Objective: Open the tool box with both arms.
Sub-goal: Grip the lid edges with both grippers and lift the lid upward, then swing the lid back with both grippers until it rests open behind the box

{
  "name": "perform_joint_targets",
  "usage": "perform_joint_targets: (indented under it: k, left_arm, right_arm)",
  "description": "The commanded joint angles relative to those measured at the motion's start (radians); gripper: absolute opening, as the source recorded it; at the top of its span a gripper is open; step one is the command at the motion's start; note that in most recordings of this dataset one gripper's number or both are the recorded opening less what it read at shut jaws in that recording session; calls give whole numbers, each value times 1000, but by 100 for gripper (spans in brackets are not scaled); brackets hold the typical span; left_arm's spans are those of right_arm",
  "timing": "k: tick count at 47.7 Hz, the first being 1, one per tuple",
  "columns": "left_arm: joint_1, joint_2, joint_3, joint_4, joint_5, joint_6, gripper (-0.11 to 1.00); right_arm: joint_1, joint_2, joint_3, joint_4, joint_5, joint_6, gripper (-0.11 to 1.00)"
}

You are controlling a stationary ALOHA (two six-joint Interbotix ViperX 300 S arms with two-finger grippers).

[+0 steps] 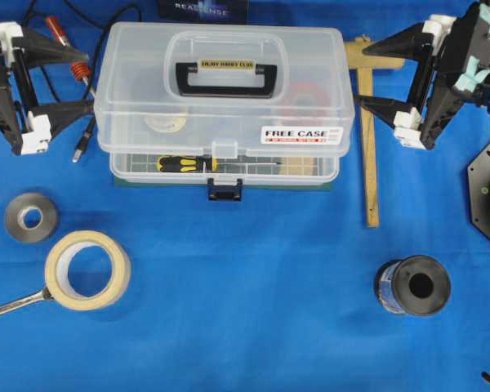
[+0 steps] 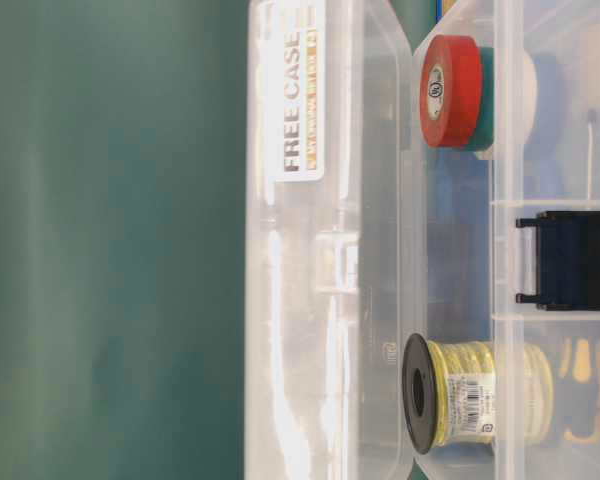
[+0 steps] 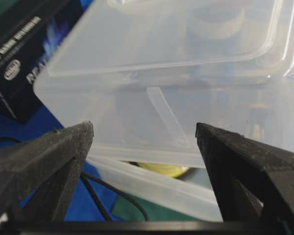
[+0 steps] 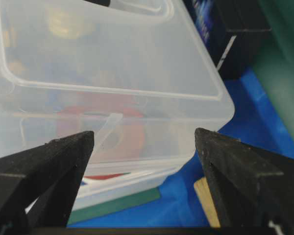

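Overhead exterior view: the large clear plastic rectangular tool box [image 1: 224,102] lies at the back middle of the blue cloth [image 1: 245,294], its long axis running across the view, its dark blue front latch [image 1: 225,190] facing the near edge. The 2 black grippers flank its short ends: the left gripper [image 1: 80,88] just off the left end, the right gripper [image 1: 366,75] at the right end, both with jaws spread and holding nothing. Neither looks clearly nearer.

Table-level exterior view: the clear box with its "FREE CASE" sticker [image 2: 298,88] shows, turned sideways; no gripper appears.

Left wrist view: spread fingertips [image 3: 76,139] frame the box's end corner, straight ahead.

Right wrist view: wide-apart fingertips [image 4: 213,144] likewise frame the opposite corner, one touching the lid's end.
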Motion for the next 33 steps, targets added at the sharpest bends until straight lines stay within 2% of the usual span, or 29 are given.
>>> perform_joint_targets:
  k: [1, 33]
  left_arm:
    - [6, -20, -52, -2, -37, -2, 92]
    - [101, 0, -60, -2, -143, 0, 92]
  right_arm:
    - [5, -6, -60, 2, -23, 3, 86]
    - [-91, -3, -72, 2, -58, 3, 86]
